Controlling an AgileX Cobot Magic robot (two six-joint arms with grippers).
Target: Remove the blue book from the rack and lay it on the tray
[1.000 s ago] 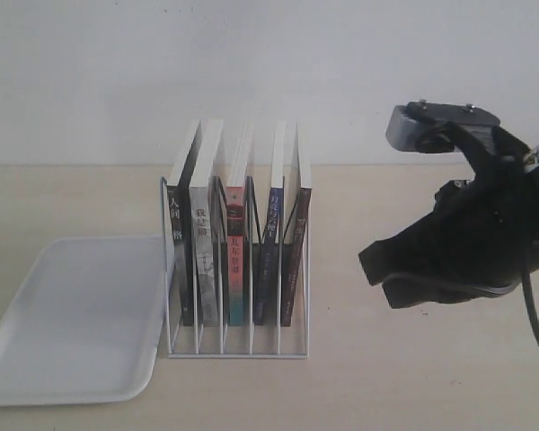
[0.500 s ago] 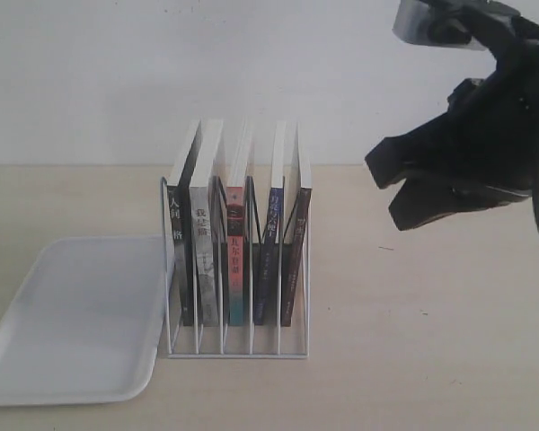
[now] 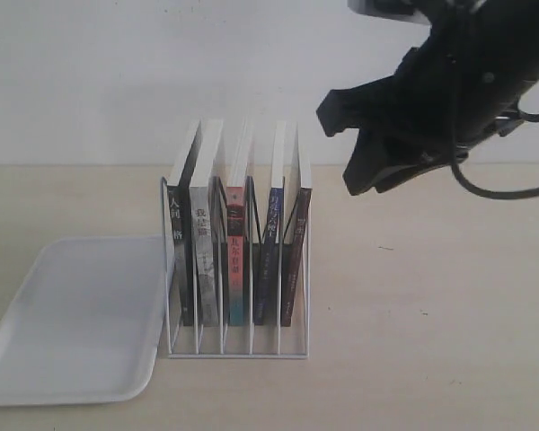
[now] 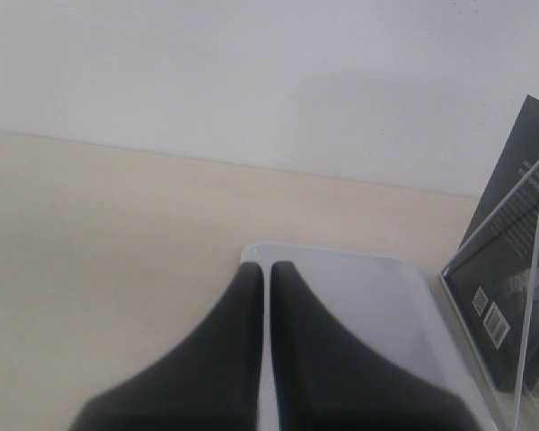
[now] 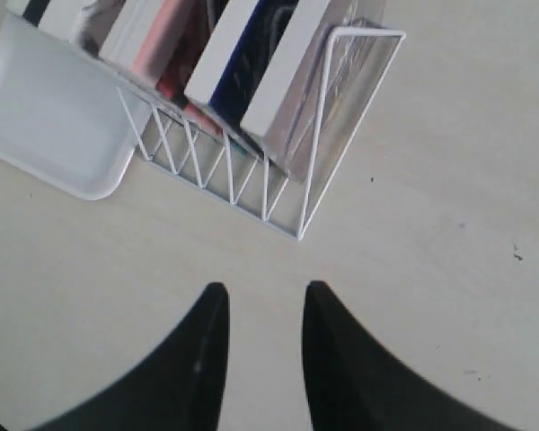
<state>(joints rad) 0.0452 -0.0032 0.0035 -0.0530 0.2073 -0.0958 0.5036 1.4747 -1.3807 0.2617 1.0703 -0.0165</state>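
the blue book stands upright in the rack, in the second slot from the side nearest the right tool, with a dark maroon book in the slot nearer that tool. the right tool hangs above the surface, higher than the books, its jaws partly open and empty. the tray lies just beyond the rack's far side. the left tool is pressed closed, empty, by the tray's corner.

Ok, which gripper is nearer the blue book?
Right. The right gripper hangs above and right of the blue book in the rack; the left gripper sits at the tray's far edge, the whole tray between.
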